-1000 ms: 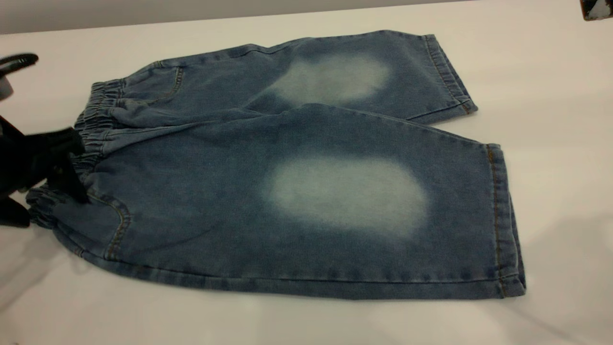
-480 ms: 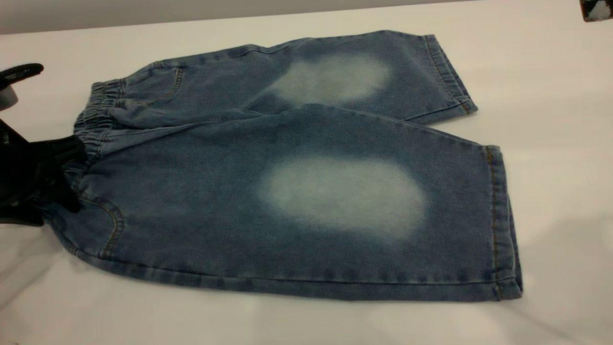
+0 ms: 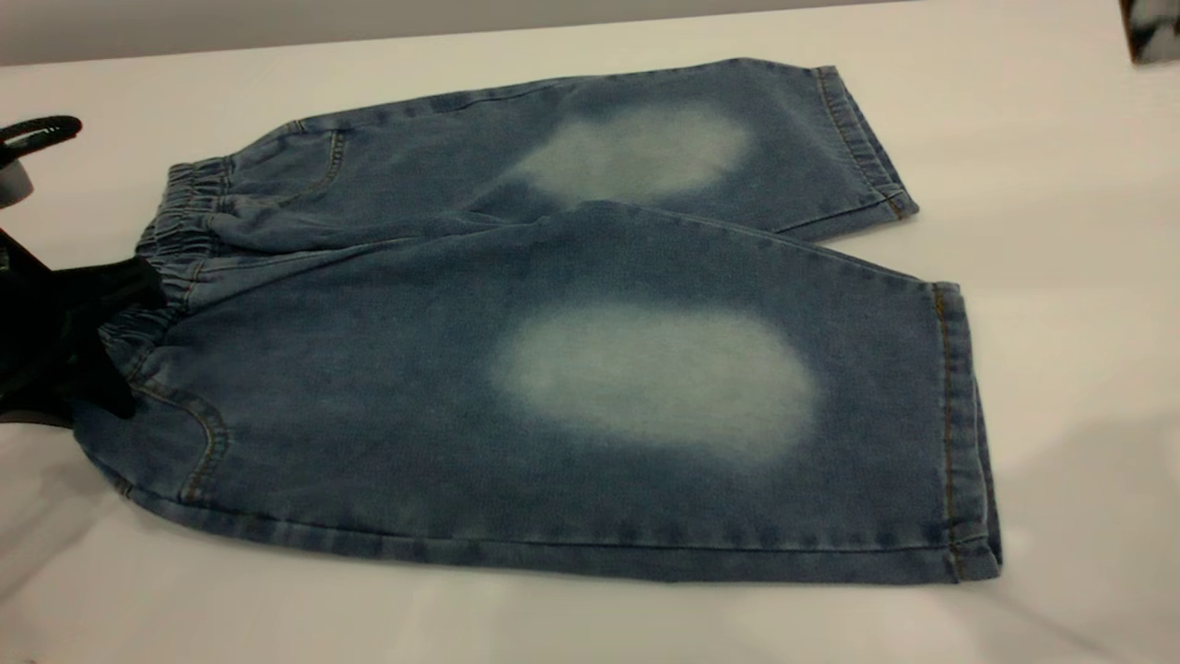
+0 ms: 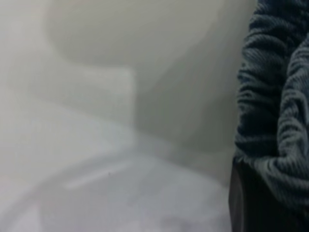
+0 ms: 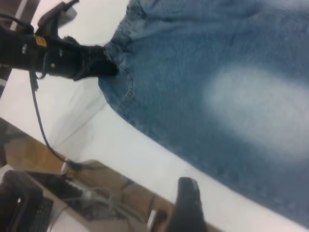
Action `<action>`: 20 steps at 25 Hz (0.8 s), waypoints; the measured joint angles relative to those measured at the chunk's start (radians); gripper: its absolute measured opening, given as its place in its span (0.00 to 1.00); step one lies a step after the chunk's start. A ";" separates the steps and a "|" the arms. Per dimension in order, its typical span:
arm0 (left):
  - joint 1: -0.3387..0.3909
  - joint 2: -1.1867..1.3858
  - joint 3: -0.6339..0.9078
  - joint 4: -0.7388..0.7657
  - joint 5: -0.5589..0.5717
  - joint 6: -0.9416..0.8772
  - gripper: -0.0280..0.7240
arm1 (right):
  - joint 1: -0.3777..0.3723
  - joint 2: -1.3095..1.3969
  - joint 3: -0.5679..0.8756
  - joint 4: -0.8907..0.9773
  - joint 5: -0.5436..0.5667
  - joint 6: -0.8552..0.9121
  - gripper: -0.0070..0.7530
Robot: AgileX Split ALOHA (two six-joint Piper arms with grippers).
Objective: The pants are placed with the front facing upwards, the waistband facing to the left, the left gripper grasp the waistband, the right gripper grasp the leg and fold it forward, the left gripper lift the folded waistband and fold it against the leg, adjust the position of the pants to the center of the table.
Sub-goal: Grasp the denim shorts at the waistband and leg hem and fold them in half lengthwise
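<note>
Now the left gripper (image 3: 111, 341) is pinched on the waistband (image 3: 175, 231) at the near left corner of the pants (image 3: 572, 332), which lie flat, front up, on the table (image 3: 1060, 184). Next, the right gripper (image 5: 186, 205), fingers unreadable, must grasp the leg.

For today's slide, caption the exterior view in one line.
Left hand clamps the waistband of denim pants lying flat on the white table.
</note>
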 joint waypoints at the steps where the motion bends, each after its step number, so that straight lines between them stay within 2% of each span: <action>1: 0.000 0.000 0.000 0.000 0.000 0.001 0.24 | 0.000 0.011 0.011 -0.005 0.005 0.009 0.66; 11: 0.000 0.000 0.000 0.000 -0.002 0.020 0.24 | 0.000 0.182 0.054 -0.033 -0.029 0.037 0.66; 20: 0.000 0.000 0.000 0.000 -0.006 0.024 0.24 | 0.000 0.435 0.054 0.037 -0.104 -0.070 0.66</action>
